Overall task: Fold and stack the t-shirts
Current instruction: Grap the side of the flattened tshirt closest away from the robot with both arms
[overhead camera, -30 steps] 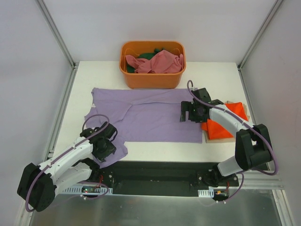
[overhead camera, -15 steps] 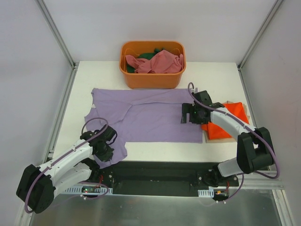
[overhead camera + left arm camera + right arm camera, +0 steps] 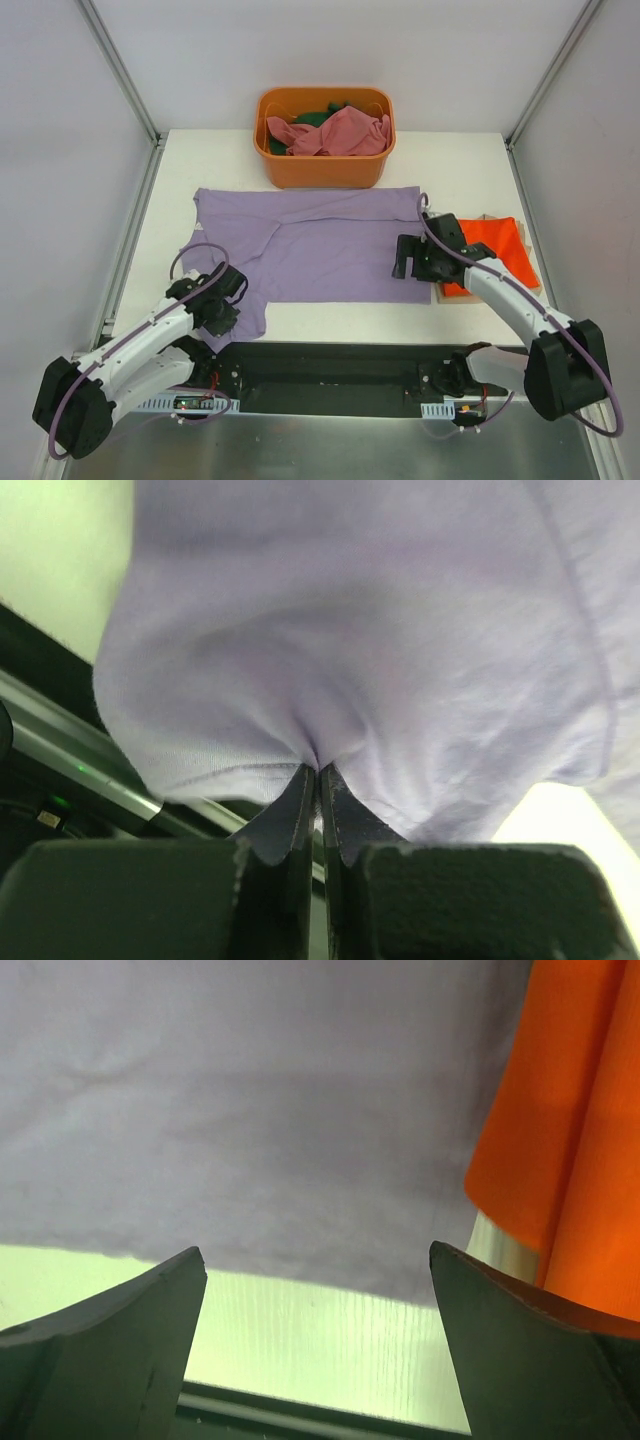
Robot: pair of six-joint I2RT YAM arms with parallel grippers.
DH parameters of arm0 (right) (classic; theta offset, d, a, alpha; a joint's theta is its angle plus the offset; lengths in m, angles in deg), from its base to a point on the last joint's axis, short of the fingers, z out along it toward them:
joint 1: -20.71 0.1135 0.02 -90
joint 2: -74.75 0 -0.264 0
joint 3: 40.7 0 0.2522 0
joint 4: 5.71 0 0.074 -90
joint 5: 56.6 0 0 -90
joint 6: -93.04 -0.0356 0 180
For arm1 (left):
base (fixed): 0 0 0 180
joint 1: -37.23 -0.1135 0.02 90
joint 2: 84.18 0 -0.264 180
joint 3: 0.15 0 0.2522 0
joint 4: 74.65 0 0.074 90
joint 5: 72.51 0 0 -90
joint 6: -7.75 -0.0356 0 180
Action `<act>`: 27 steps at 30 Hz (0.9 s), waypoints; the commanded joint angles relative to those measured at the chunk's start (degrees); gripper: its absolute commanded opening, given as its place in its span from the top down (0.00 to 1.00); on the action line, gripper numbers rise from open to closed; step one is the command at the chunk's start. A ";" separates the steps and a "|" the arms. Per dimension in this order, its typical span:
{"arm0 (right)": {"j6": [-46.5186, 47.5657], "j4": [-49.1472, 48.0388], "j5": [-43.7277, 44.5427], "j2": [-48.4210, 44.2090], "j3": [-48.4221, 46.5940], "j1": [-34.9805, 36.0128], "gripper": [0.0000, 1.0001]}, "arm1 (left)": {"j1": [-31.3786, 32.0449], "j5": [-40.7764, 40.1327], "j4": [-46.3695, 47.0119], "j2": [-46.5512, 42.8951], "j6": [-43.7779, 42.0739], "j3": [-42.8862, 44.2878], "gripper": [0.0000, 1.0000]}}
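Note:
A lavender t-shirt (image 3: 320, 245) lies spread across the middle of the white table (image 3: 460, 160). My left gripper (image 3: 222, 308) is shut on that shirt's near-left corner; in the left wrist view the lavender t-shirt (image 3: 360, 640) bunches into the closed fingertips (image 3: 300, 795). My right gripper (image 3: 404, 256) stands open over the shirt's near-right edge; in its wrist view the lavender hem (image 3: 260, 1120) lies just beyond the spread fingers (image 3: 130, 1310). A folded orange-red t-shirt (image 3: 495, 245) lies at the right, and the orange-red t-shirt (image 3: 570, 1130) also shows in the right wrist view.
An orange tub (image 3: 324, 165) at the back middle holds a dusty pink shirt (image 3: 335, 132) and a dark green one (image 3: 312, 117). White walls with metal posts enclose the table. A black base rail (image 3: 330, 365) runs along the near edge.
My left gripper has closed on the lavender shirt's near-left corner. My right arm has moved toward the near edge, from over the shirt to its near-right hem, still open.

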 commanded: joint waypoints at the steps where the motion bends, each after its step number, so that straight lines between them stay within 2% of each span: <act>1: -5.17 5.13 5.35 -7.07 4.27 3.38 0.04 | 0.14 -8.30 0.34 -2.42 -2.28 3.07 1.00; 4: -8.77 3.47 9.42 -12.35 8.49 6.64 0.03 | 0.14 -8.30 0.86 -2.08 -2.37 2.98 1.00; 7: -14.31 2.50 13.28 -15.87 12.27 7.00 0.01 | 0.14 -7.07 1.30 -1.64 -2.90 2.81 1.00; 12: -20.03 -1.45 14.97 -17.20 17.03 7.00 0.14 | 0.14 -6.89 1.66 -2.95 -3.16 1.93 1.00; 14: -20.65 -2.77 14.53 -15.45 17.38 7.00 0.15 | 0.14 -7.07 1.66 -3.48 -3.25 1.67 1.00; 19: -22.41 -5.76 15.49 -11.41 18.26 7.00 0.30 | 0.14 -7.42 1.66 -3.92 -3.07 1.40 1.00; 27: -23.03 -6.47 16.02 -7.80 18.00 7.00 0.47 | 0.05 -7.77 1.74 -3.75 -3.25 1.66 1.00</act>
